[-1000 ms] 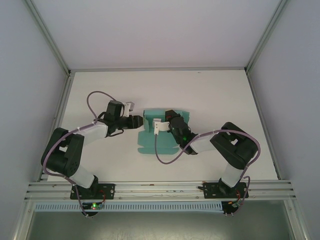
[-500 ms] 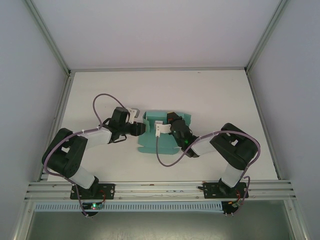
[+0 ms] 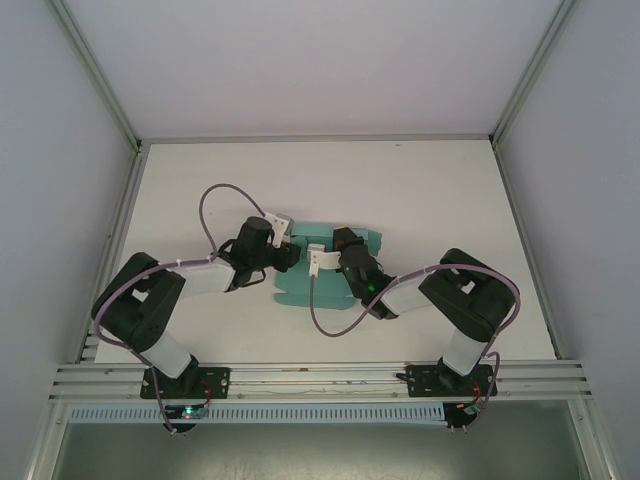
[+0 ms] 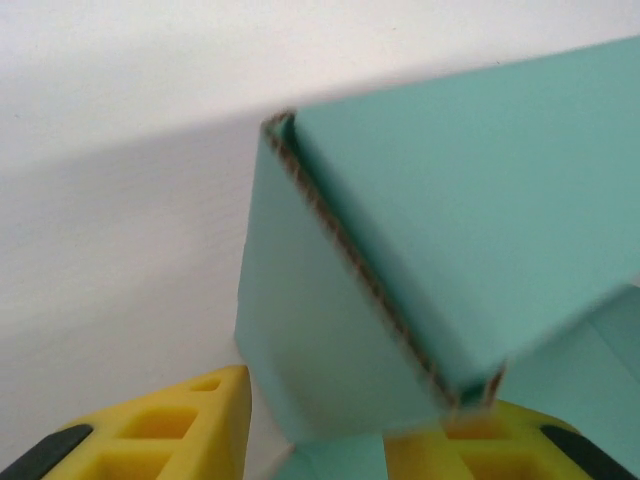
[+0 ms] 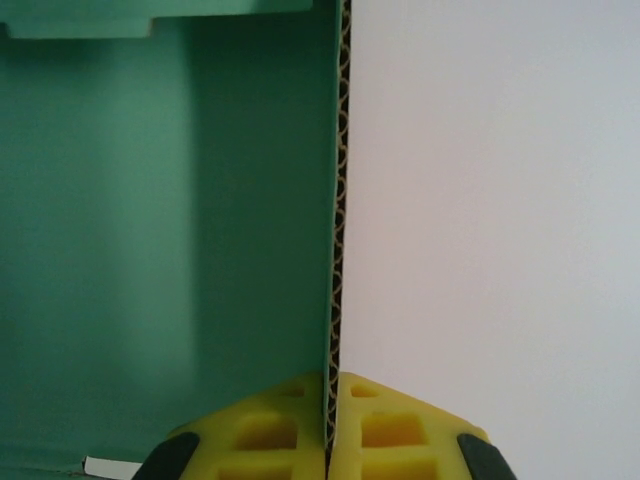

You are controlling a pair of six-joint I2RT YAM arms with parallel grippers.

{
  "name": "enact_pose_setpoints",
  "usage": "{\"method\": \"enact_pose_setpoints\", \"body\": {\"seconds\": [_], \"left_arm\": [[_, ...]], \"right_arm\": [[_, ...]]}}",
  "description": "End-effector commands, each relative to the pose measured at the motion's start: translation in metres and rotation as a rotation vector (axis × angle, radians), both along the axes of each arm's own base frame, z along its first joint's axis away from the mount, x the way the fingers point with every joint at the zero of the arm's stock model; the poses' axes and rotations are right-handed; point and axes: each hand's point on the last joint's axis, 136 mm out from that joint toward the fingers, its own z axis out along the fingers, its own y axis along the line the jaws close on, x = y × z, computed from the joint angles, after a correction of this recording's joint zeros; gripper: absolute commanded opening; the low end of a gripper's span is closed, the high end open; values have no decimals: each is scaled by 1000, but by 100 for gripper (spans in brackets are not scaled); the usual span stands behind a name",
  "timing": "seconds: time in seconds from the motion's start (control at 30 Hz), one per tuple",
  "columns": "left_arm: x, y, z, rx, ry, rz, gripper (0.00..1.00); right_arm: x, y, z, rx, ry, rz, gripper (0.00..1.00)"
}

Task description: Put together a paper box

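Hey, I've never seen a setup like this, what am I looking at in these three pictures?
These are two robot arms bolted to a white table. The wide picture looks down from above. The two close-ups come from small cameras on each wrist, so yellow fingers show at the bottom. On the table lies a half-folded teal cardboard box. The right claw is pinched shut on the edge of one of its panels. The left claw has a folded flap between its fingers; whether it grips it is unclear.
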Motion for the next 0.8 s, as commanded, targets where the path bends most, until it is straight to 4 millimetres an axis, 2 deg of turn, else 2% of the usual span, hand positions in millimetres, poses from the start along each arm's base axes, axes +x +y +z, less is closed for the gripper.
{"method": "enact_pose_setpoints", "body": {"seconds": [0.0,0.07,0.13,0.17,0.23,0.3,0.37,0.4,0.7,0.77], "left_arm": [[27,-1,15,27,-108,94,35],[35,1,14,31,-110,147,32],[41,2,13,33,-117,187,19],[44,3,12,39,-120,199,16],[50,7,8,70,-121,249,12],[57,14,3,109,-131,316,14],[60,19,1,121,-150,368,8],[62,22,0,122,-154,402,0],[56,60,-21,256,-92,645,0],[54,57,-24,276,-80,618,0]], "right_arm": [[-15,-1,-24,-32,76,11,0],[-16,0,-25,-22,83,10,0],[-16,1,-26,-14,92,5,0],[-17,1,-27,-15,96,3,0],[-16,0,-27,-10,99,-5,0],[-17,0,-27,0,110,-10,0],[-19,0,-30,5,136,-14,0],[-20,0,-33,7,150,-19,0],[-21,-7,-43,20,188,-58,0],[-20,-8,-46,13,192,-63,0]]}}
